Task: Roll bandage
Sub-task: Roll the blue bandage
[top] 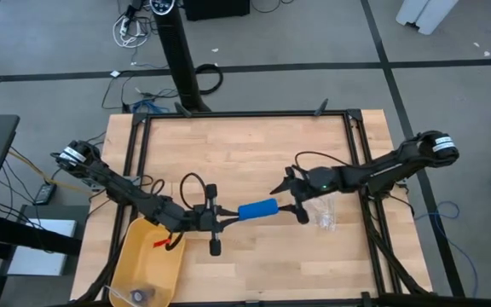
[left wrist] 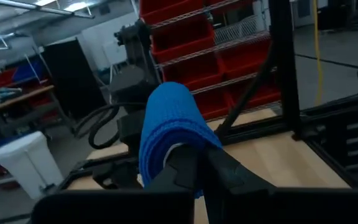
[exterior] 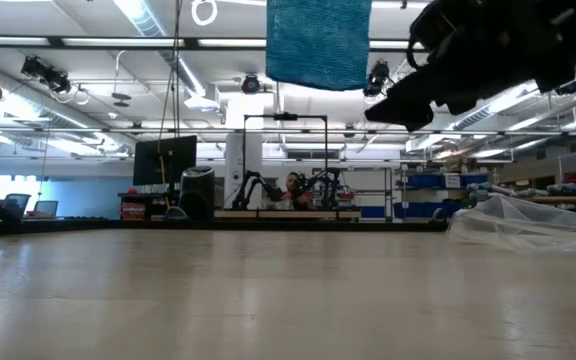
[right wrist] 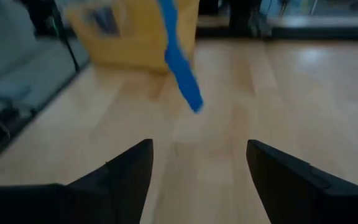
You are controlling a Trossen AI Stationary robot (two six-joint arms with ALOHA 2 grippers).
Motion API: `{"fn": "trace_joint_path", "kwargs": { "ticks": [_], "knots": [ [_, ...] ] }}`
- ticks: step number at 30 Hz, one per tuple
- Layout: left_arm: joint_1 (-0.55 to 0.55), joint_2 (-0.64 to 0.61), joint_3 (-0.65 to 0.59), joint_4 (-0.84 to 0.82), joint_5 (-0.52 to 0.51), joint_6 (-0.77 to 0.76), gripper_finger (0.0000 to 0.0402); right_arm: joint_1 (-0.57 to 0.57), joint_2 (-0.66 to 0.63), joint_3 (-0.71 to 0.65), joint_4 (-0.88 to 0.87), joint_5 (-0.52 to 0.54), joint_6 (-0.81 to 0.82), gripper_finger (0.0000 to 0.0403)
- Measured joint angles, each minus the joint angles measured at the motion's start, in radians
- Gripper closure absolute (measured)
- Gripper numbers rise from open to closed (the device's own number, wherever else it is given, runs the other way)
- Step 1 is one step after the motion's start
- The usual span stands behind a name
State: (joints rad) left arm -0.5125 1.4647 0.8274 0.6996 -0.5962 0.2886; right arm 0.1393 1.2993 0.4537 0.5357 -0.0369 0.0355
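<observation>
Holding the bandage (top: 257,209) clear above the table (top: 254,153), the left claw (top: 220,216) is pinched tight on one end of the blue roll, just below the table's centre in the high view. Off its other end, at about three o'clock, the right claw (top: 290,194) hovers with its fingers spread wide and nothing between them. In the right wrist view the blue strip (right wrist: 180,57) hangs ahead of those parted fingers. To do this well, I'd say the left keeps its pinch firm and the roll level while the right closes squarely on the free end, so the layers wind snug and don't telescope. Count: one bandage, two claws, one yellow bin (top: 143,256) at seven o'clock, one clear plastic bag (top: 324,213) at four o'clock.
</observation>
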Motion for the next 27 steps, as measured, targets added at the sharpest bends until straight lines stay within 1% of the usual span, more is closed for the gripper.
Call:
{"fn": "trace_joint_path", "kwargs": {
  "ticks": [4, 7, 9, 13, 19, 23, 27],
  "knots": [
    [0.007, 0.0, -0.001, 0.043, -0.002, 0.027, 0.0388, 0.011, 0.019, -0.052, 0.209, 0.002, 0.052, 0.0157],
    [0.008, 0.001, -0.001, 0.042, 0.007, 0.028, 0.0388, 0.018, 0.018, -0.059, 0.28, -0.001, 0.057, 0.0161],
    [0.008, 0.001, -0.001, 0.048, 0.007, 0.032, 0.0388, 0.024, 0.021, -0.058, 0.304, -0.004, 0.046, 0.0161],
    [0.016, 0.001, -0.001, 0.052, 0.007, 0.038, 0.0388, 0.042, 0.023, -0.021, 0.312, -0.053, 0.047, 0.015],
    [0.038, 0.001, -0.001, 0.087, 0.006, 0.043, 0.0388, 0.063, 0.023, 0.024, 0.303, -0.057, 0.043, 0.0143],
    [0.048, 0.001, -0.001, 0.131, 0.006, 0.077, 0.0388, 0.067, 0.041, 0.034, 0.306, -0.032, 0.043, 0.0154],
    [0.052, 0.001, -0.001, 0.151, 0.007, 0.096, 0.0388, 0.064, 0.094, 0.034, 0.334, 0.018, 0.055, 0.0178]
  ]
}}
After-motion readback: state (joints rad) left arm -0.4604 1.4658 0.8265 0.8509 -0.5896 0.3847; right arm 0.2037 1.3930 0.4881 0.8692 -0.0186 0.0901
